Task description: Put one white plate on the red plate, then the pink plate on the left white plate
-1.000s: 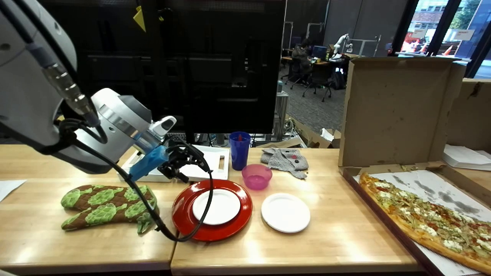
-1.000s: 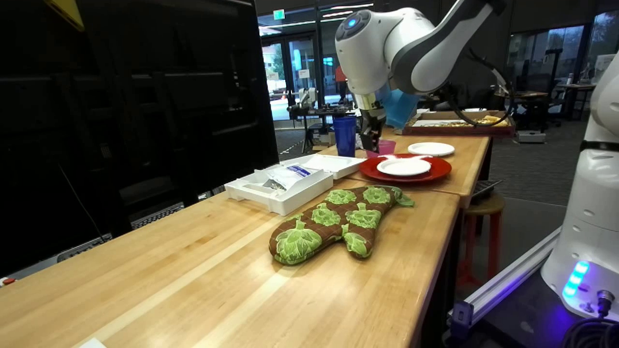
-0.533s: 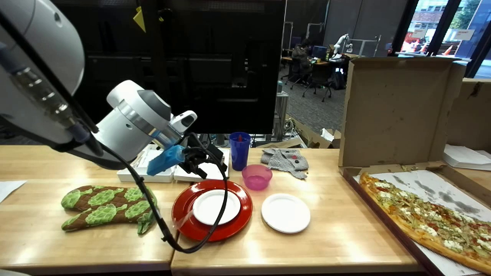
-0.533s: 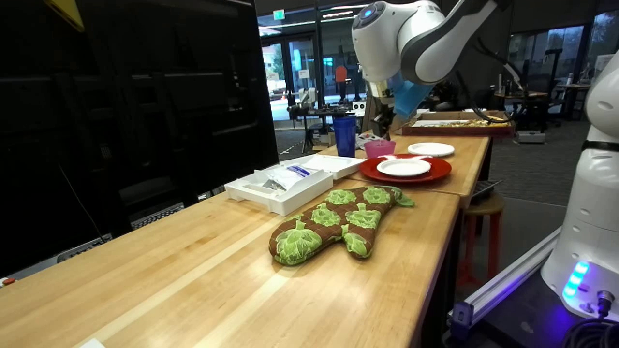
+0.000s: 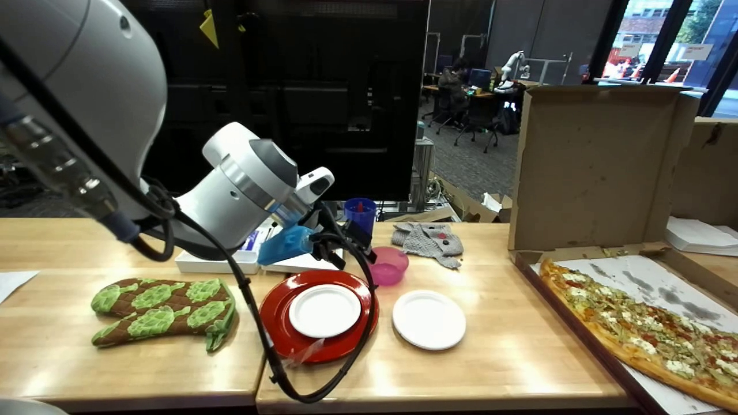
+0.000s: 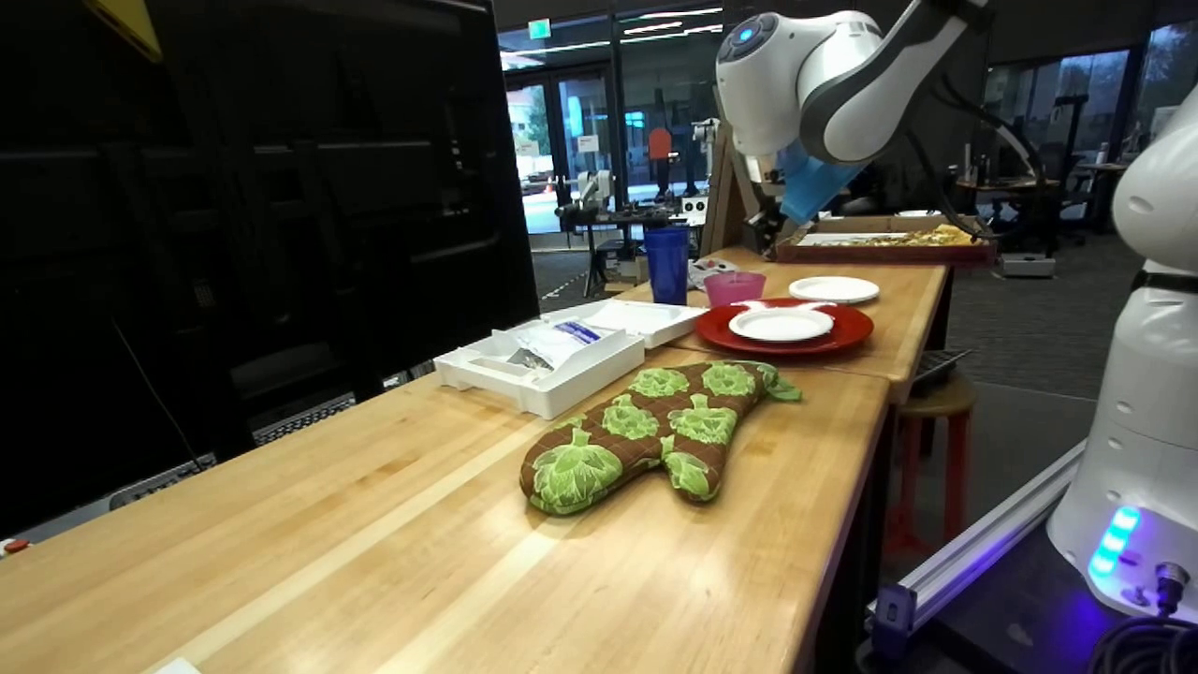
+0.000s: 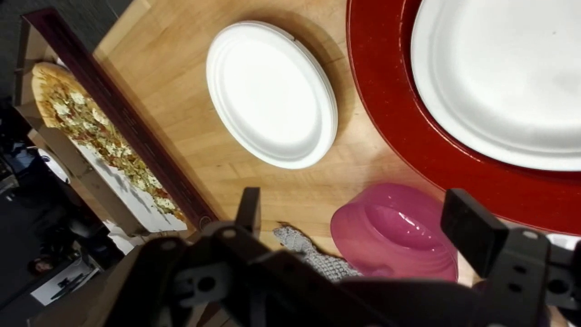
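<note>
the red plate (image 5: 277, 311) lies flat on the wooden tabletop (image 6: 374, 524) with one white plate (image 5: 324, 311) set roughly in its middle. in an exterior view a short stack of white plates (image 5: 429, 320), its layered edges plain in the wrist view, sits just right of the red plate, apart from its rim. the task's pink piece is a pink plastic bowl (image 5: 392, 266), upright, just behind and right of the red plate; i can't tell whether the two touch.

the robotiq gripper (image 7: 356, 215) hangs above the tabletop on the bowl's side of the red plate. its jaws are spread wide, the fingers (image 7: 472, 231) well apart, and the wrist view looks past them to the bowl. a black cable (image 5: 308, 397) loops down in front of the red plate.

left of the red plate lies an oven mitt (image 5: 164, 311), brown with a green leafy print. behind the red plate are a white plastic case (image 6: 594, 379) holding a packet (image 6: 562, 342), its lid (image 6: 655, 316) folded out close to the rim, and an upright blue tumbler (image 6: 666, 267). a grey knitted item (image 5: 429, 239) lies farther behind and right, and well off to the right is a cardboard pizza box (image 5: 594, 167), top raised, with part of a pizza (image 5: 634, 325) inside.
</note>
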